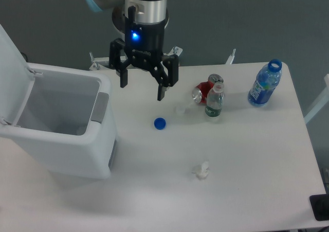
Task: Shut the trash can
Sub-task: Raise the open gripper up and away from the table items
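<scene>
The large boxy white plastic trash can (61, 124) sits on the surface's left side, its flat hinged lid (10, 54) upright. The gripper (142, 90) hangs with jaws released, empty; the lid lies toward nine o'clock.

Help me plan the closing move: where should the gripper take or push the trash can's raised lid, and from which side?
Judging by its pose, contact the lid at its free upper edge, coming from the far left behind it: it stands hinged open over the trash can. The gripper hangs open.
</scene>
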You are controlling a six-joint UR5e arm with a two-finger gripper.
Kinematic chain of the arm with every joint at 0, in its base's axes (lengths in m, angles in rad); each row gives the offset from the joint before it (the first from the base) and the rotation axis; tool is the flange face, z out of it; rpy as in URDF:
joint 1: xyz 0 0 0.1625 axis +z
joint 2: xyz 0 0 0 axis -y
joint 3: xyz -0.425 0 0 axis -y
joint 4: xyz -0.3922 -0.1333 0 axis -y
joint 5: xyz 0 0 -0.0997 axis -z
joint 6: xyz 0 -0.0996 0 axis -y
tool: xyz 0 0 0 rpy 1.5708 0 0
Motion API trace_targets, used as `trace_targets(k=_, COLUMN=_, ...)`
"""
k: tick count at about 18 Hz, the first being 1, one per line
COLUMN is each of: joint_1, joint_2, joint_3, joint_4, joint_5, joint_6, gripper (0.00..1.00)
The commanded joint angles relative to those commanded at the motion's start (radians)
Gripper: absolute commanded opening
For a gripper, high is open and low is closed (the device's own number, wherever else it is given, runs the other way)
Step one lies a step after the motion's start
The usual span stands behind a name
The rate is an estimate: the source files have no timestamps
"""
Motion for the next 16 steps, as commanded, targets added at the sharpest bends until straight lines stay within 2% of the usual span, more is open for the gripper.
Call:
trace_targets(k=5, joint_1=0.009, joint_2=0.017, joint_3=-0.005, joint_4=-0.005, joint_5=0.003, joint_6=-0.003, gripper=1.0)
trace_targets(k=9, joint_1=0.014, joint_2=0.052, joint_3=-0.025, joint_4=-0.005, joint_5=0.0, joint_6=-0.02, gripper=1.0)
trace_targets(k=16, joint_1=-0.009, joint_2=0.118, joint_3=-0.026, joint_4=-0.005, joint_5=-0.024, joint_6=-0.161, gripper=1.0)
